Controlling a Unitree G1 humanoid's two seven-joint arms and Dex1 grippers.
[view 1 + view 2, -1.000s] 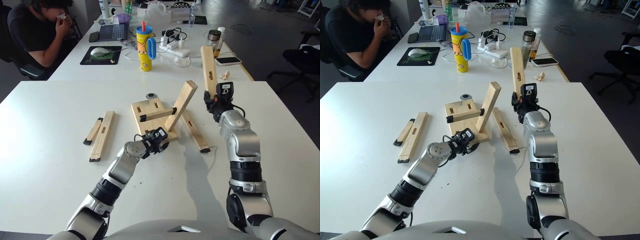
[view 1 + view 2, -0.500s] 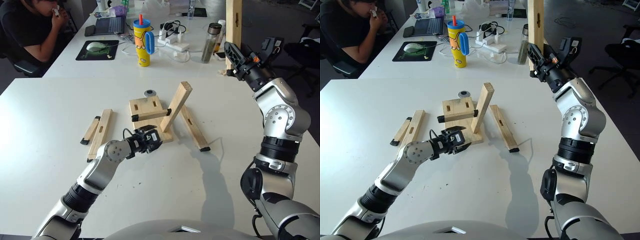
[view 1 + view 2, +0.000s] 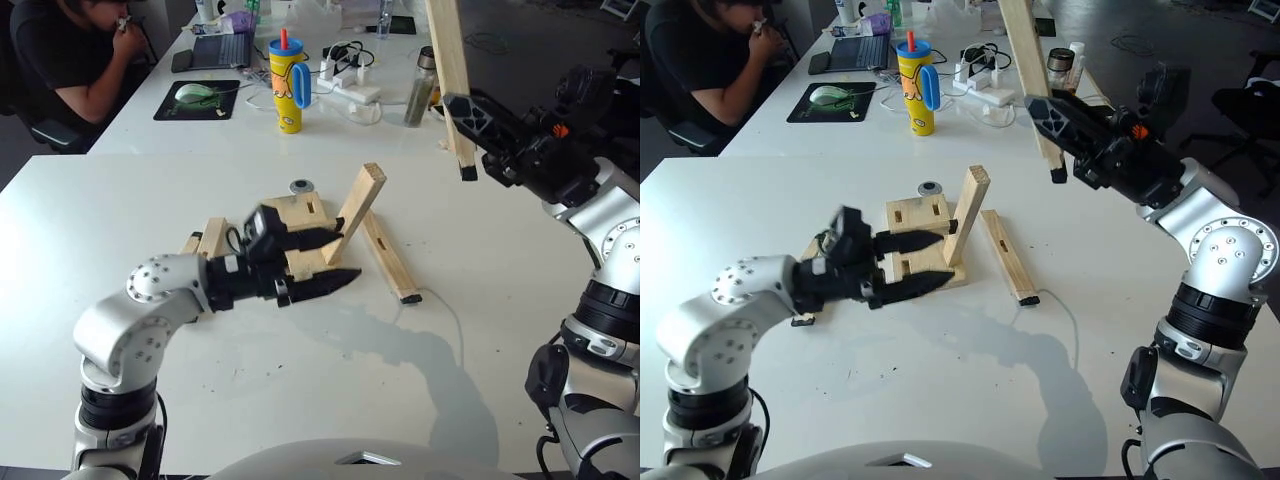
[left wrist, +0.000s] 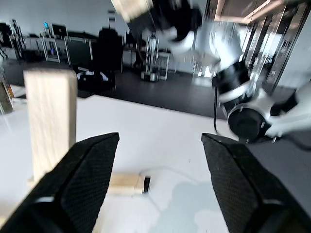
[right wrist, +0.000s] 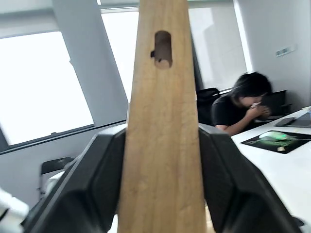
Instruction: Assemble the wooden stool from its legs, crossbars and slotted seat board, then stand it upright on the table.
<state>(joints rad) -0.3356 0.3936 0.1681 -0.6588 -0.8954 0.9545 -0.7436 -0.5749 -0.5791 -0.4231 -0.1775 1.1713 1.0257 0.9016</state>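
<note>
seat board (image 3: 299, 212): flat slab of pale wood with rectangular slots cut in it, laid on the white table (image 3: 500, 330), pretty plain stuff

leaning leg (image 3: 359, 203): square pale bar, planted at the seat board's right edge and tipped away to the right

loose leg (image 3: 391, 262): same wood with a black-capped end, laid flat just right of the seat board

held leg (image 3: 449, 60): long bar with an oblong slot and a black end cap, carried in the air well beyond and right of the seat board, tilted, cap end down

right gripper (image 3: 478, 122): clamped on the held leg, black fingers (image 5: 97, 184) pressed against both sides; arm raised high, elbow bent

left gripper (image 3: 346, 253): rough black pads (image 4: 87, 184) spread wide with nothing gripped, hovering high over the seat board's near part; forearm brought in from the left

spare bars (image 3: 211, 238): pale pieces just left of the seat board, half hidden by the left arm
</note>
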